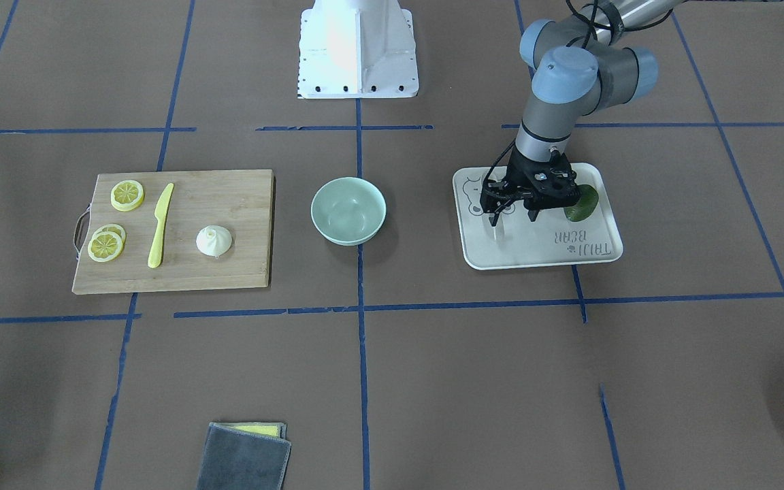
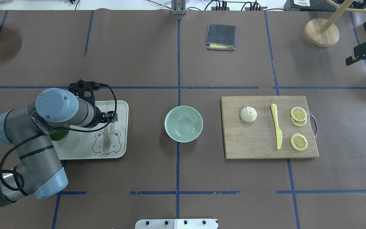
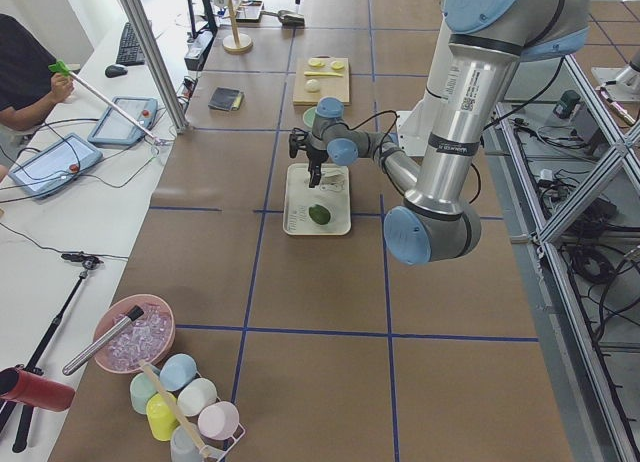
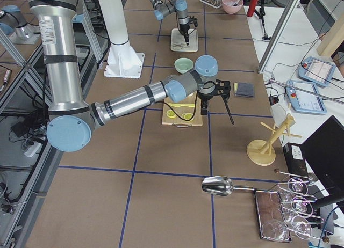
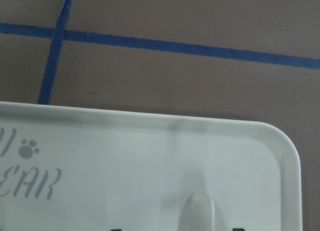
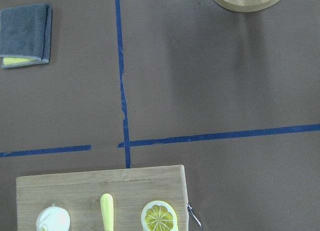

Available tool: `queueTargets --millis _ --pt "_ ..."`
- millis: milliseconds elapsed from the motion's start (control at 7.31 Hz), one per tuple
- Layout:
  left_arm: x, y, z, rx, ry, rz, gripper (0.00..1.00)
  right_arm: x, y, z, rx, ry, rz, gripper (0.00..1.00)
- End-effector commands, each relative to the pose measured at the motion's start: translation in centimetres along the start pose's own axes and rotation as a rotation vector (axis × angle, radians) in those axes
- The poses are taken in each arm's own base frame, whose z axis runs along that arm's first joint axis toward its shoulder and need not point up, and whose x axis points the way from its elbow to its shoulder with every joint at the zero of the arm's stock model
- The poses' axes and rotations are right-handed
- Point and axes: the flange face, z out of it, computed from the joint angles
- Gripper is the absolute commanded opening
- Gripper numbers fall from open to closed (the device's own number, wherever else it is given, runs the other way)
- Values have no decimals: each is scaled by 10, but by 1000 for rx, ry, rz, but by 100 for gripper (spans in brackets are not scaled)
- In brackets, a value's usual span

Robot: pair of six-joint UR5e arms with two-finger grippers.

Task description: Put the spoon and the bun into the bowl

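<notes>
The off-white spoon (image 2: 105, 143) lies on the white bear-print tray (image 2: 119, 108), scoop toward the robot. My left gripper (image 1: 513, 218) is low over the tray, open, with its fingertips on either side of the spoon's handle end (image 5: 199, 213). The mint-green bowl (image 2: 183, 124) stands empty at the table's middle. The white pleated bun (image 2: 248, 114) sits on the wooden cutting board (image 2: 259, 143). My right gripper (image 2: 365, 58) hangs high at the table's far right, away from the board, and its two dark fingers look apart and empty.
A yellow knife (image 2: 276, 130) and lemon slices (image 2: 298, 114) share the board. A green fruit (image 1: 582, 203) lies on the tray behind the left gripper. A folded grey cloth (image 2: 220, 37) and a wooden stand (image 2: 321, 31) are at the far side.
</notes>
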Motion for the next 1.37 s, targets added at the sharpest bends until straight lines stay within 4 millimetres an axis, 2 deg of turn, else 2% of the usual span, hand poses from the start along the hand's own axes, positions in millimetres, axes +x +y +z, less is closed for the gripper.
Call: queueTargets --millis 0,274,684,957,1231 --pt "5 7 4 -8 0 10 70 -28 -2 9 -1 -2 9 100" --pt "5 10 8 -14 -5 14 61 -46 3 17 -1 2 21 100" --pt "4 12 9 -17 -8 15 48 -59 10 25 3 14 28 100" --pt "7 16 10 -22 -4 19 30 -92 16 44 9 28 50 100" --pt "9 16 7 -20 1 17 5 -122 21 54 9 20 50 100"
